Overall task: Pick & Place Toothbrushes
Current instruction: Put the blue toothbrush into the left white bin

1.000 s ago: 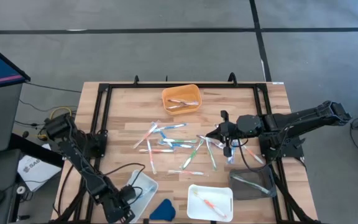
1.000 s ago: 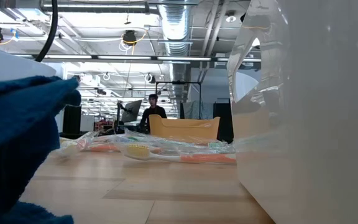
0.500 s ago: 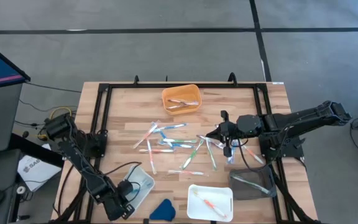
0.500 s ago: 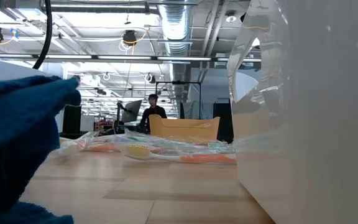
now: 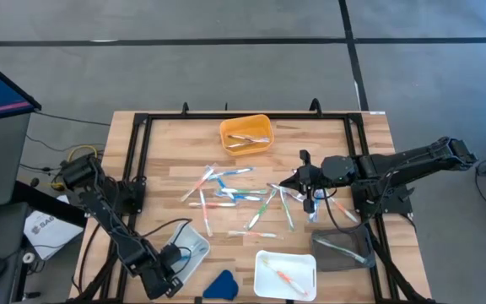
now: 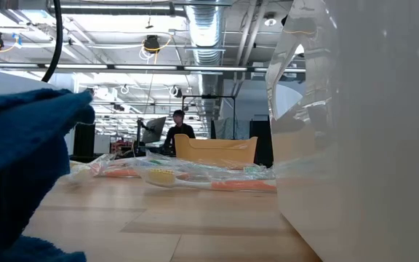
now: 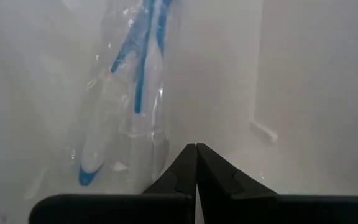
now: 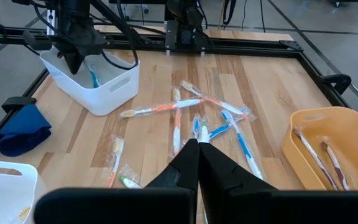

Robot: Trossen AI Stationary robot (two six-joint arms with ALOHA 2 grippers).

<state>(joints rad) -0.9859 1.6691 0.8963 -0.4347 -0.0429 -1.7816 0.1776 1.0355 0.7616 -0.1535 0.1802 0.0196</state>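
High view: wooden tabletop (image 5: 167, 152) with a black frame, toothbrushes (image 5: 241, 198) scattered loose across the middle of the frame, blue, green, orange and white ones, most in clear wrappers. Left claw (image 5: 169, 272) sits in the lower left of the frame, down inside a white tray (image 5: 194, 253), fingers pressed together, pinching nothing; left wrist view shows the two dark fingers touching, with a wrapped blue toothbrush (image 7: 135, 87) lying on the tray floor just beside them, apart from the tips. Right claw (image 5: 302, 179) is right of centre, over the right edge of the scattered pile, fingers pressed together too, nothing pinched; right wrist view looks past the closed fingers at the pile. Orange tray (image 5: 245, 135) at top centre holds a few brushes. Second white tray (image 5: 264, 285) at bottom centre holds one orange brush (image 5: 281, 275). Dark grey tray (image 5: 342, 250) at lower right holds one brush, colour unclear. Dark-blue wedge (image 5: 220, 285) lies at the bottom edge between the two white trays. Low view: a person (image 6: 178, 131) stands far back in the room.
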